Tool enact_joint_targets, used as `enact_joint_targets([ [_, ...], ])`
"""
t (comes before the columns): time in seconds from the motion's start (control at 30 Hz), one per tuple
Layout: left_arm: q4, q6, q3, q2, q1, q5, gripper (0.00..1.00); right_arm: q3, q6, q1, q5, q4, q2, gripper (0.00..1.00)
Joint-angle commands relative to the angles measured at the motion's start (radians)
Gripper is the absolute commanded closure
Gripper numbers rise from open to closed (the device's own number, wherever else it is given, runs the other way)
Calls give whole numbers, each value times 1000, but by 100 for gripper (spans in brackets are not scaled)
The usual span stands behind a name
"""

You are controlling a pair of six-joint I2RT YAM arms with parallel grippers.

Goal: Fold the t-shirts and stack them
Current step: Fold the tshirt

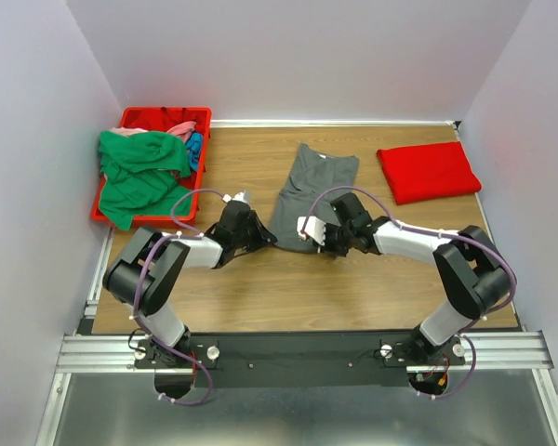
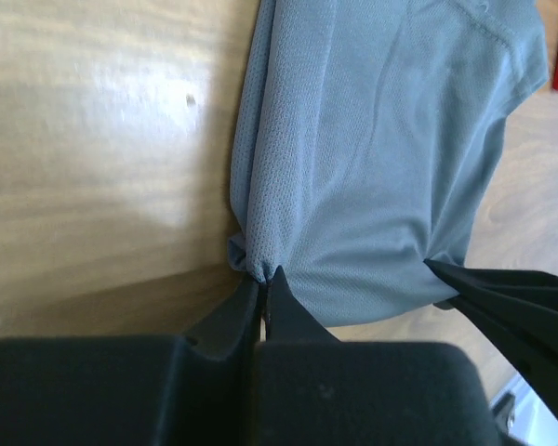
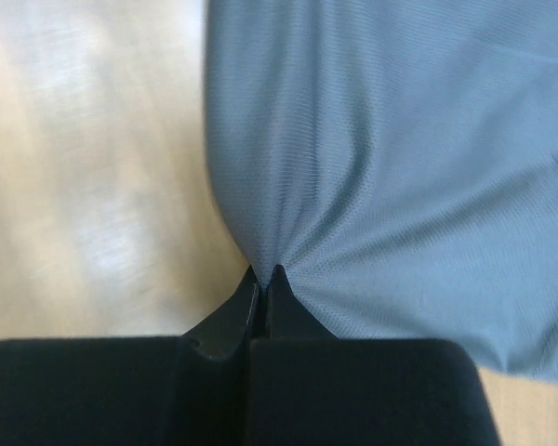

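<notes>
a brown wooden table [image 1: 260, 297] holds a dark grey cloth t-shirt [image 1: 312, 181] lying at its centre and a folded bright red t-shirt [image 1: 428, 172] at far right. the left gripper [image 2: 263, 277] and right gripper [image 3: 263, 274] each pinch tight on the grey shirt's near hem corners.
</notes>
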Motion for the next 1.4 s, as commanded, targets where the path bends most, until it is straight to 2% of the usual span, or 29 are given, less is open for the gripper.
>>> enact_joint_targets([
  [0.0,-23,29,-69,-87,4,78,100,12,-39,4,-139,-253,-47,100],
  [0.17,-77,1,-178,-269,-19,178,100,-15,-106,13,-262,-425,-136,100],
  [0.37,-180,-86,-273,-483,-96,233,100,-72,-145,22,-323,-614,-335,100],
  [0.53,-247,-83,-238,-573,-105,224,100,-55,-105,24,-345,-677,-426,100],
  [0.77,-290,-17,-75,-521,-103,191,100,83,-40,19,-218,-700,-452,100],
  [0.97,-292,62,130,-378,-96,200,100,178,-11,-39,-71,-675,-425,100],
  [1.17,-296,116,267,-230,-45,221,100,258,-13,-146,-41,-620,-354,100],
  [1.37,-290,161,405,-86,18,267,100,322,-31,-228,-78,-582,-233,100],
])
